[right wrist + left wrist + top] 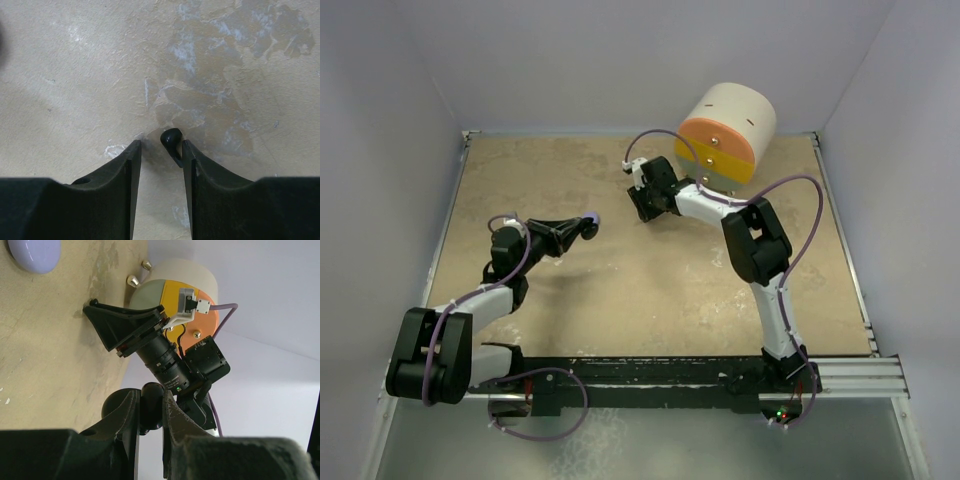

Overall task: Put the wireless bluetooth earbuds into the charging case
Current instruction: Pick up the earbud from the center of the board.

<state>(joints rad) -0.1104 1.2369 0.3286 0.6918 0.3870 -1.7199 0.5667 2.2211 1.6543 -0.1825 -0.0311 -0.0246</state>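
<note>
Earbud [171, 139], black, sits on the table [75, 75], far middle, touching one side of my half-open right claw [161, 145]; closing lopsided could flick it away. Left claw [150, 395] is clamped on a black piece [150, 410].

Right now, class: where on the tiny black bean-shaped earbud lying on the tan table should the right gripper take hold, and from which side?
Grip the tiny black earbud across its rounded head, probably coming straight down from above. It lies on the tan table, and its thin stem, beside one finger of the open right gripper, looks too slim to pinch.
</note>
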